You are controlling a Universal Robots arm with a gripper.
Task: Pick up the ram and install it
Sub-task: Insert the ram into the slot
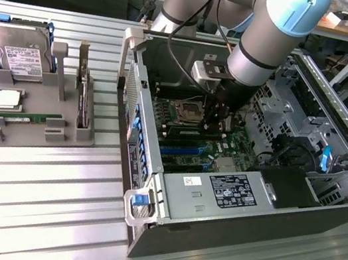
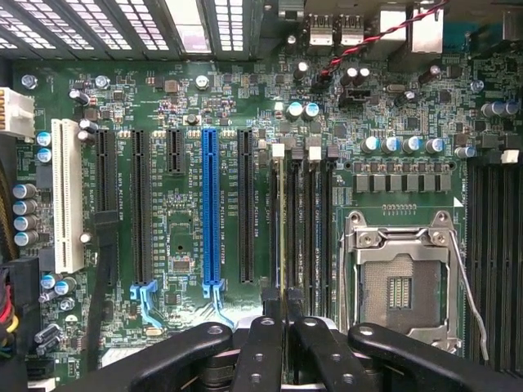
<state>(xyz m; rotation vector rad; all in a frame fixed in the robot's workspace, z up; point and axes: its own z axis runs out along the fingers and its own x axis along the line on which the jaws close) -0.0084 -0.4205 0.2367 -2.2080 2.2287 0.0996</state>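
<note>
The ram stands edge-on in the gripper, whose fingers are clamped on it. It is lined up along a memory slot beside the CPU socket. This looks like the install step. Seating likely calls for a square, even press; whether the ram already touches the slot is unclear.

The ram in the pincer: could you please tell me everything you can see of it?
The ram is seen edge-on as a thin dark strip with a yellowish edge, pinched in the shut pincer. It lies along the black memory slots beside the empty processor socket; whether it is seated cannot be told.
</note>
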